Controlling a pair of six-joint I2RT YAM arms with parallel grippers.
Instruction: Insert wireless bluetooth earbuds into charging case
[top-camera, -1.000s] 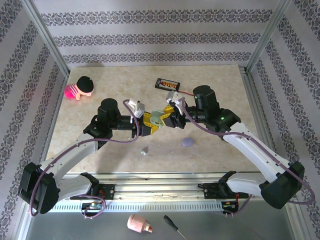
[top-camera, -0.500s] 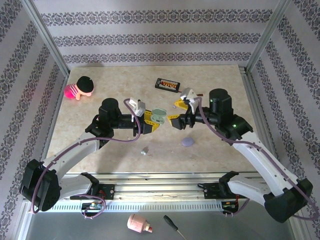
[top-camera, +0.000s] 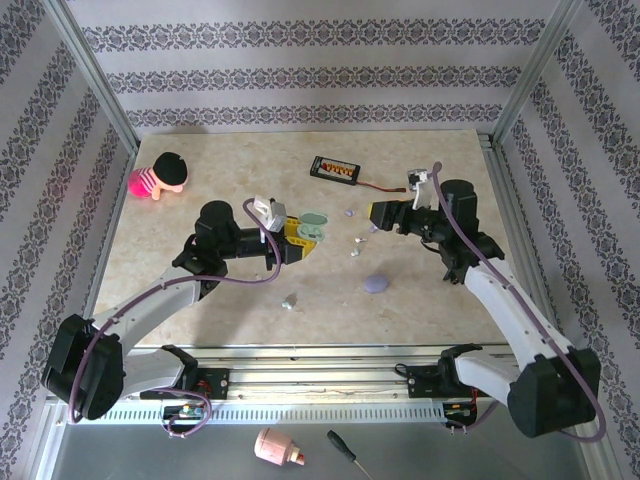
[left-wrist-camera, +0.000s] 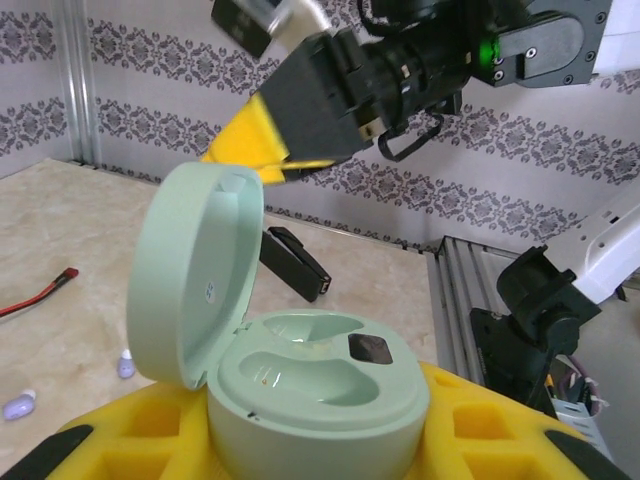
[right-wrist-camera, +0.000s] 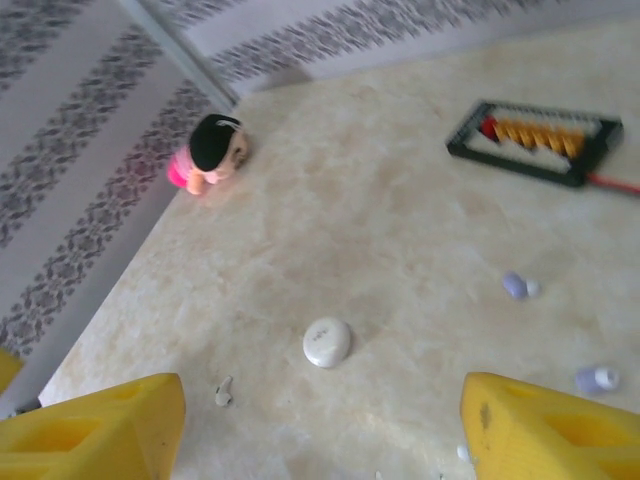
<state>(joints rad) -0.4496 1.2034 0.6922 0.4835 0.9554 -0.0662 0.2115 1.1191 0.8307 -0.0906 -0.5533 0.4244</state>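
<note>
A mint-green charging case (left-wrist-camera: 320, 400) stands with its lid up, and both wells look empty. My left gripper (left-wrist-camera: 320, 445) is shut on its base with the yellow pads (left-wrist-camera: 480, 420). From above, the case (top-camera: 313, 222) sits at my left gripper (top-camera: 300, 236), mid-table. My right gripper (top-camera: 376, 215) hangs open to its right, apart from it. Its fingertips (right-wrist-camera: 100, 425) frame table with a pale round case on it. Lavender earbuds (right-wrist-camera: 515, 286) (right-wrist-camera: 597, 378) and a greyish one (right-wrist-camera: 223, 390) lie loose. More earbuds (top-camera: 349, 212) (top-camera: 354, 250) (top-camera: 290, 298) are on the table.
A closed lavender case (top-camera: 376, 284) lies near the front, and a pale round closed case (right-wrist-camera: 327, 341) rests on the table. The black board (top-camera: 333, 169) with its red wire is at the back, and a doll (top-camera: 160, 176) sits back left. Patterned walls and metal posts enclose the table.
My right gripper has opened and drawn back to the right, away from the mint case. Small earbuds now lie on the table between the grippers. The left gripper shifted slightly, still holding the case.
</note>
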